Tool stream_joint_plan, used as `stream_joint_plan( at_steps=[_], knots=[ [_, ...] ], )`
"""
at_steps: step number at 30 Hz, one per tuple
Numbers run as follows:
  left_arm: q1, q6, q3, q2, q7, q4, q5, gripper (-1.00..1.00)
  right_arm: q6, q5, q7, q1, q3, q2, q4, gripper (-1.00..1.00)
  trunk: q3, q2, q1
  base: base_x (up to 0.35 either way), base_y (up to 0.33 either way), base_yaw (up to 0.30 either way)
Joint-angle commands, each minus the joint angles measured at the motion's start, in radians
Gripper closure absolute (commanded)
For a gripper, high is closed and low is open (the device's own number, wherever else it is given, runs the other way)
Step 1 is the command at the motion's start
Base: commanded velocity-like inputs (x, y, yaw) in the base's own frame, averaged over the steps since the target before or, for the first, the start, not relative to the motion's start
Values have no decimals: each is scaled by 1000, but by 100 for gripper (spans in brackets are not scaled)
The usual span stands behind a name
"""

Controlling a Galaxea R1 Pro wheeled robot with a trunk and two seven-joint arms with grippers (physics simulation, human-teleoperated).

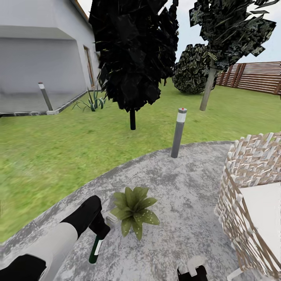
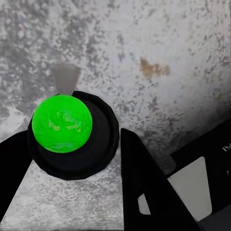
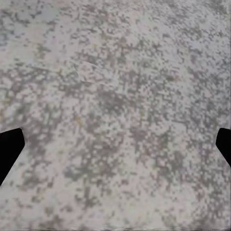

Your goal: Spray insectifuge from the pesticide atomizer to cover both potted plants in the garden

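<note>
Pesticide atomizer (image 1: 96,246) hangs clamped in the left gripper (image 1: 99,228) just above the grey stone patio (image 1: 183,187), right beside a potted plant (image 1: 133,208) whose leaves carry pale specks, while the right gripper (image 3: 115,144) hovers with jaws spread wide.

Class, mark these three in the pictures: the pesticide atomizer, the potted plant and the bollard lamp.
pesticide atomizer (image 1: 96,248), head view, on its dark green body.
potted plant (image 1: 134,208), head view, on its central leaves.
bollard lamp (image 1: 178,136), head view, on its grey post.

Stone patio (image 1: 183,183): potted plant (image 1: 134,209), bollard lamp (image 1: 178,133), wicker seat (image 1: 249,195).
</note>
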Motion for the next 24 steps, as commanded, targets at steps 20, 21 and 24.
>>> stream_joint_plan(
  at_steps=[20,21,24],
  knots=[
    [36,-1,0,4,60,9,0,100,-3,11,-5,-1,-8,0,1,-100,-1,0,0,1,74,-134],
    [36,-1,-1,3,60,6,1,100,-3,11,-5,-1,-8,0,1,-100,-1,0,0,191,140,0],
    [33,0,-4,-6,60,0,0,100,-3,11,-5,-1,-8,0,1,-100,-1,0,0,251,186,0]
  ],
)
